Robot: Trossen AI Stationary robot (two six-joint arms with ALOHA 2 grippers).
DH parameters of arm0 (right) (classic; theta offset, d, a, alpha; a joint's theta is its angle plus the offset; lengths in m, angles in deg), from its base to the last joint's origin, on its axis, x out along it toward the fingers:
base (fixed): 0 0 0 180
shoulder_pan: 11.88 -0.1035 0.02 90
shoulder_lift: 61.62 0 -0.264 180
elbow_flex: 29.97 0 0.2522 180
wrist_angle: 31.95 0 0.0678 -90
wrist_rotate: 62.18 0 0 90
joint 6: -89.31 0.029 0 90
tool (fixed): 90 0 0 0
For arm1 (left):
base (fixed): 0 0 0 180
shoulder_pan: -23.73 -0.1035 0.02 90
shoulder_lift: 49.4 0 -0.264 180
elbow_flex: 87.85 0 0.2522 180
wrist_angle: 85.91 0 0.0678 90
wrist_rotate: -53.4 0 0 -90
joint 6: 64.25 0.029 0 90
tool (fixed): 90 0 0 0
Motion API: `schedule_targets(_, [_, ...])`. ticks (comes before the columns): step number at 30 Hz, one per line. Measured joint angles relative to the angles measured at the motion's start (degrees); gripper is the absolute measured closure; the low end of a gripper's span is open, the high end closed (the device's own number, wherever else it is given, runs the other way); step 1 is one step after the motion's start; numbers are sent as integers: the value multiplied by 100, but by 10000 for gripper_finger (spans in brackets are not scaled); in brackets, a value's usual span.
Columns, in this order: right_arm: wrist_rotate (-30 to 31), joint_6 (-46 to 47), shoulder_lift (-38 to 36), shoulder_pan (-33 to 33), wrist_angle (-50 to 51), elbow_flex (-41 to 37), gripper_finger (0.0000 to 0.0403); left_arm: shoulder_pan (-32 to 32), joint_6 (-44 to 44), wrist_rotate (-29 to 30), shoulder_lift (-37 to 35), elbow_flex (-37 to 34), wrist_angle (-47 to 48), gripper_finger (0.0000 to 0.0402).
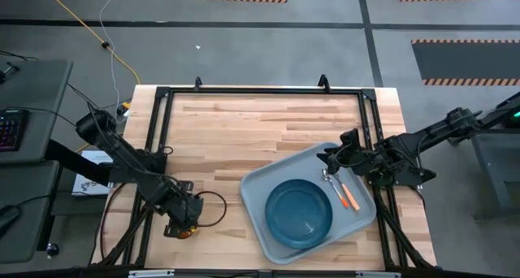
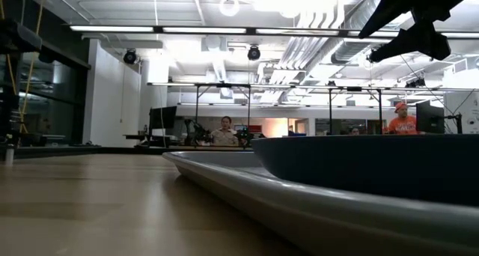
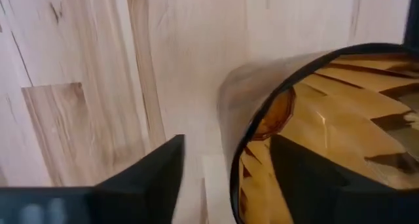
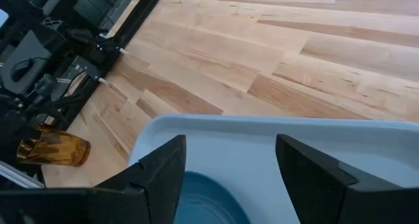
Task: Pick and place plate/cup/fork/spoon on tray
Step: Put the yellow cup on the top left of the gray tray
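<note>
The amber cup point(image 3: 308, 106) is at the table's near left and also shows in the right wrist view point(image 4: 52, 149), where it looks sideways only because that camera is tilted. My left gripper point(image 3: 227, 152) is open at its mouth. One finger point(image 3: 314, 178) stands inside the cup and the other point(image 3: 147, 178) outside its wall. The teal-blue plate point(image 1: 299, 211) lies on the grey-blue tray point(image 1: 260, 188). The spoon point(image 1: 328, 180) and the orange-handled fork point(image 1: 349, 195) lie on the tray beside the plate. My right gripper point(image 1: 331, 158) hangs open and empty over the tray's far right corner. My left gripper has its fingers on either side of the cup's wall at the rim point(image 3: 229, 139), one inside the mouth and one outside. A gap shows on both sides of the wall. I cannot tell whether either finger touches the cup.
A black metal frame point(image 1: 260, 91) runs round the table's edges. Bare wood lies between the cup and the tray. In the low view the tray's rim point(image 2: 247, 189) and the plate point(image 2: 374, 166) stand close in front, and people sit far back in the room.
</note>
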State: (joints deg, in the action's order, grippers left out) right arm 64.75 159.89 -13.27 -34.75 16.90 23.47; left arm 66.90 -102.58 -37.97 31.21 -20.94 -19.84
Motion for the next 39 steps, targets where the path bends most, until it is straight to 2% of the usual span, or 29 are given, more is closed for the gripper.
schedule_targets(3, [-2,-4,0,0,0,0,176,0,-13,0,44,0,7,248])
schedule_targets(7, [-3,-6,0,0,38,0,176,-73,47,-11,20,0,45,357])
schedule_targets(9, [-9,-6,0,0,50,-2,176,-161,160,-112,-62,0,123,389])
schedule_targets(16, [-11,-52,0,1,56,-2,176,-887,205,-405,-695,157,410,396])
schedule_targets(19, [-11,-49,0,0,66,-2,176,-1377,409,-417,-928,570,697,397])
schedule_targets(22, [24,-9,0,0,66,-2,176,-1936,906,-408,-870,1295,1063,398])
schedule_targets(25, [158,-9,2,0,66,-4,176,-2454,1573,-305,-417,2146,1476,398])
schedule_targets(31, [199,-8,0,2,66,-4,176,-3169,3263,278,1034,3840,1863,400])
schedule_targets(36, [184,-47,0,2,68,-4,176,-3572,4196,348,2123,4777,1771,400])
schedule_targets(39, [181,-52,2,2,68,-4,176,-3744,4497,334,2674,5066,1814,400])
